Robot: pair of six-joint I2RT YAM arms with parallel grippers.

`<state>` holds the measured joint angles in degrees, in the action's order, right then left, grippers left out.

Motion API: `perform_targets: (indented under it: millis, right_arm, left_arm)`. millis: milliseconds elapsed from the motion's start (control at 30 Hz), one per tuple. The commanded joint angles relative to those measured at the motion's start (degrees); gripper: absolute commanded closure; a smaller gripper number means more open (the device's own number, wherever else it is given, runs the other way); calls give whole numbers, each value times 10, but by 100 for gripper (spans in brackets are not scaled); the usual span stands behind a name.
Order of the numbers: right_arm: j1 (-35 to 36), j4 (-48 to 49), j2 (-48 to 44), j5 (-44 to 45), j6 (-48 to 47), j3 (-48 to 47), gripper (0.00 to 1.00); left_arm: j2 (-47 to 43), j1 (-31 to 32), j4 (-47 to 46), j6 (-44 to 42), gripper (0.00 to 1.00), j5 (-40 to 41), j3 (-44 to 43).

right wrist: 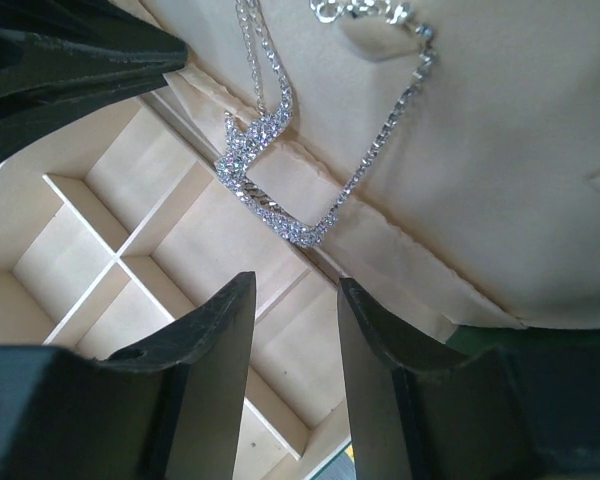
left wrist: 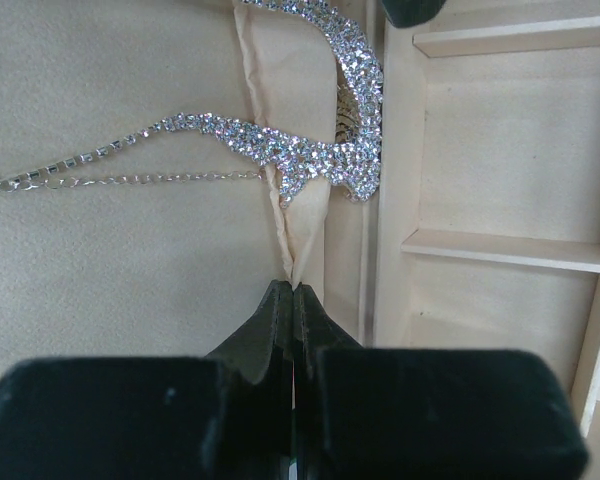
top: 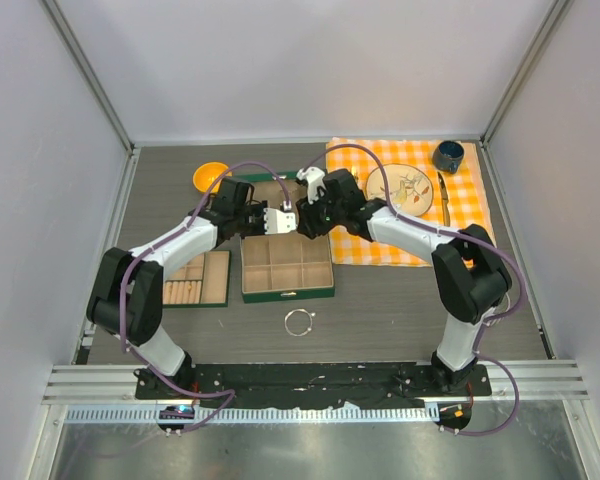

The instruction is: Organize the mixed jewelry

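A sparkling silver rhinestone necklace (left wrist: 315,150) (right wrist: 270,205) with a fine chain (left wrist: 160,179) hangs over a beige lining flap (left wrist: 290,215) of the box lid, just above the compartments. My left gripper (left wrist: 295,288) (top: 278,221) is shut on the lower end of that flap. Open and holding nothing, my right gripper (right wrist: 295,285) (top: 305,221) faces it over the compartments, a little short of the necklace. A thin silver bangle (top: 298,322) lies on the table in front of the green box (top: 287,293).
The box has beige dividers (left wrist: 510,250) (right wrist: 80,215). A second green tray (top: 216,300) with wooden pieces sits to the left. An orange bowl (top: 211,176) is behind. An orange checked cloth (top: 475,215) at the right carries a plate (top: 400,188), fork (top: 444,200) and dark cup (top: 448,156).
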<state>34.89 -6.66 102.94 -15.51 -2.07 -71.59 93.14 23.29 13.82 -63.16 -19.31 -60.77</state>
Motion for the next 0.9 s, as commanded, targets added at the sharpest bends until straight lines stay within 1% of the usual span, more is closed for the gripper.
perform_targets:
  millis: [0, 333, 700, 767, 867]
  right_arm:
    - [9, 32, 14, 13, 11, -17, 56]
    - [12, 45, 32, 35, 18, -32, 56]
    - [23, 63, 40, 57, 20, -22, 56]
    - [25, 81, 42, 61, 20, -21, 56]
    - [29, 84, 47, 65, 20, -22, 57]
  left_arm:
    - [-18, 4, -42, 8, 100, -37, 0]
    - [-22, 4, -42, 7, 100, -44, 5]
    - [-25, 4, -41, 14, 100, -48, 2]
    - [-26, 4, -39, 16, 100, -50, 1]
    - [-28, 4, -37, 20, 100, -53, 0]
